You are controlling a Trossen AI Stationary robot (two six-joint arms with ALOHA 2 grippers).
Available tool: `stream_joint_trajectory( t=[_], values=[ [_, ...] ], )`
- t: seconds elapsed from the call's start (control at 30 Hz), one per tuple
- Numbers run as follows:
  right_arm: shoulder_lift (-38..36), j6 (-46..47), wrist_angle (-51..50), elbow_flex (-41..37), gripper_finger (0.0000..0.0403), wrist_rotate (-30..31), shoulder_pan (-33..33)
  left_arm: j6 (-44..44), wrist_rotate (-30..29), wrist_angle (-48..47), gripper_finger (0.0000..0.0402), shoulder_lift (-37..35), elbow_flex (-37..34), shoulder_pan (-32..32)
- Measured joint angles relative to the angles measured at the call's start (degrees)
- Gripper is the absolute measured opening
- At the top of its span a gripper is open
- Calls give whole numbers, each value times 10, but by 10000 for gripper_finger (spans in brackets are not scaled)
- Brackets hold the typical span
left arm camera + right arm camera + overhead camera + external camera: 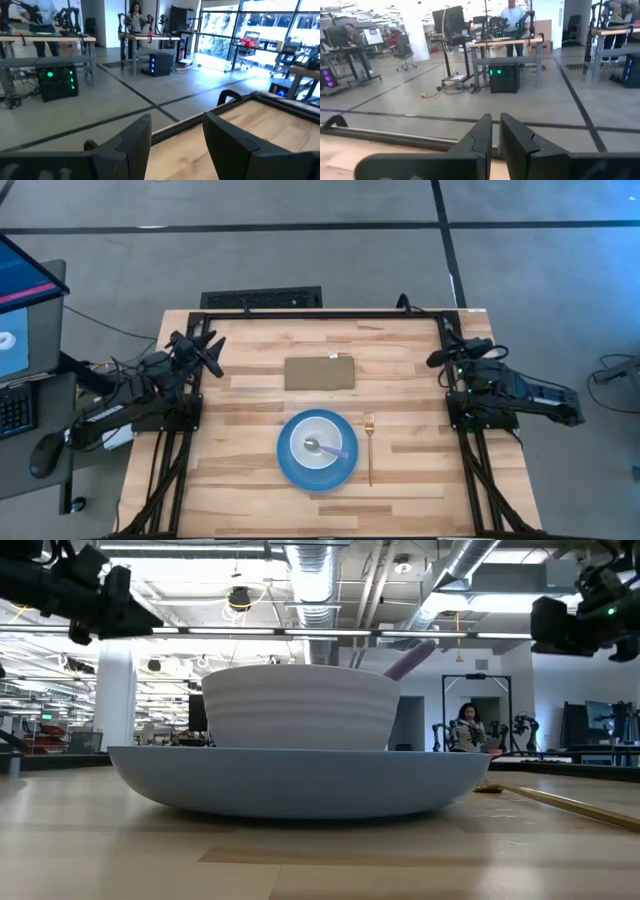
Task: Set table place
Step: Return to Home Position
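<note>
1. The setting looks complete: the round blue plate [284, 456] sits at the front middle of the pale butcher-block wood counter [230, 480]; the smaller white bowl [299, 436] stands on it; the silver spoon with the lilac handle [330, 450] lies in the bowl; the thin gold fork [369, 452] lies just beside the plate on its right. What could go wrong is therefore likely confined to the arms' retreat.
2. The dark left arm [135, 408] is folded at the counter's left edge, its jaws parted fairly wide and empty; the dark right arm [500, 392] is folded at the right edge, its jaws narrowed almost together and holding nothing. Both are well apart from the setting, so a knock would need an inward swing.
3. The spoon's handle juts above the bowl's rim; a low pass could catch it and tip the spoon out.
4. The fork lies loose and nearest the right arm; a sweeping link could skid it away.
5. The flat brown rectangle [320, 373] lies behind the plate; its material is unclear from above, and if it is light a brush might push it onto the plate.
</note>
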Motion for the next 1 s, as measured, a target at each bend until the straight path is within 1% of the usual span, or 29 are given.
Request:
stream_joint_trajectory(
  t=[0.17,0.27,0.43,0.5,0.57,0.73,1.0],
  values=[
    [0,35,17,-37,60,0,0,-21,3,2,169,-28,-35,0],
    [0,61,16,-56,60,0,0,-37,3,5,169,-31,-51,0],
    [2,70,20,-59,60,2,-2,-67,3,5,169,-30,-79,0],
    [2,65,20,-59,60,2,-5,-73,3,21,169,-30,-94,0],
    [2,65,20,-59,60,2,-8,-75,3,59,169,-29,-108,0],
    [2,65,19,-59,60,2,-11,-52,-1,72,169,-30,-110,0],
    [2,64,18,-59,60,2,-20,-60,-12,58,169,-23,-108,0]
  ],
)
